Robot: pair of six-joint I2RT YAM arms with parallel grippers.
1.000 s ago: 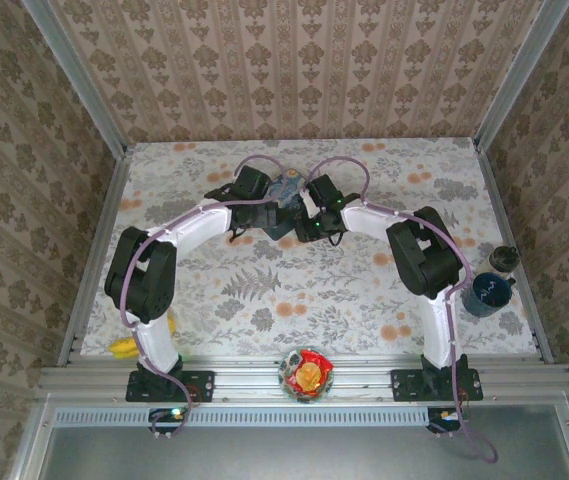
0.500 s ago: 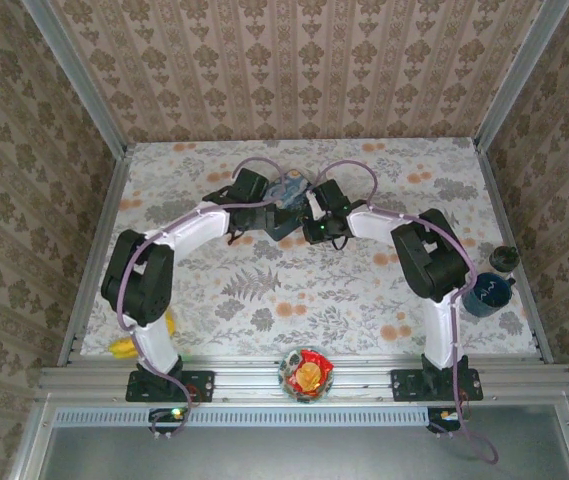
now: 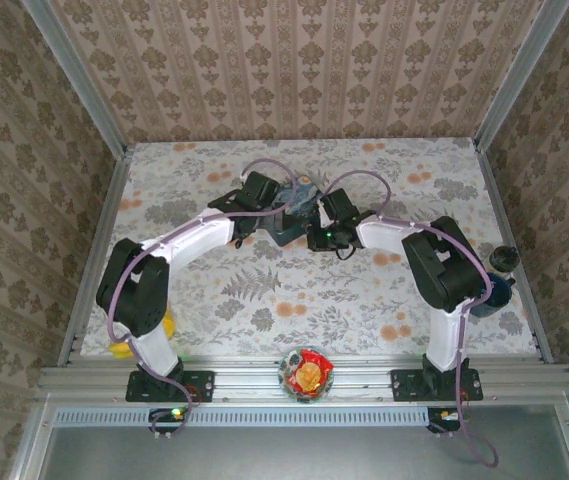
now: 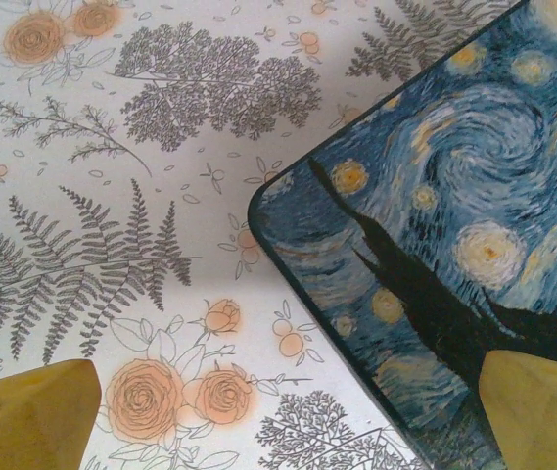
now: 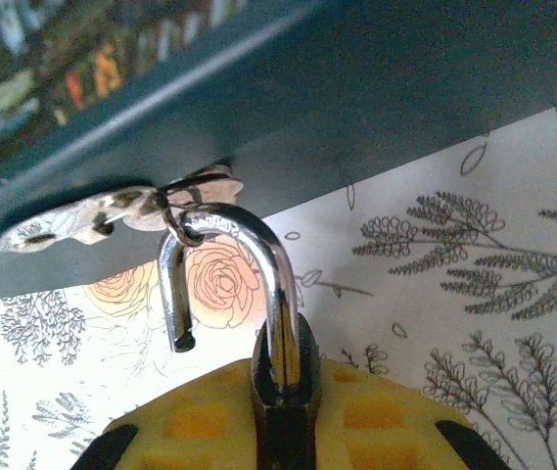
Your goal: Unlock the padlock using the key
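**Padlock clamped at the hasp, short leg of the shackle free**

The padlock (image 5: 280, 338) hangs from the silvery hasp (image 5: 92, 217) on the side of the blue box (image 5: 356, 108). Its steel shackle (image 5: 258, 240) is hooked through the hasp's loop. The shackle's short leg stands clear of the dark body, so I judge the lock already sprung (whether a key sits in the body I cannot tell, because the pads cover it).

My right gripper (image 5: 283, 431) has its yellow pads clamped on that body, which steadies it for unhooking. The left gripper (image 4: 285, 416) stands wide apart and grips nothing. One fingertip is over the painted lid and the other over the flowered tablecloth (image 4: 112, 147). I read it as poised at the box's corner to brace the box against sliding.

From above, both arms meet at the box in the far middle of the table (image 3: 384, 300). Well apart from it sit a dark mug (image 3: 488, 292) at the right edge, a bowl of sweets (image 3: 306, 372) on the near rail (image 3: 234, 380), and a yellow thing (image 3: 124, 346) by the left base.

What stands in the way, as I judge it, is the hasp loop itself: the curved shackle has to thread out of it.
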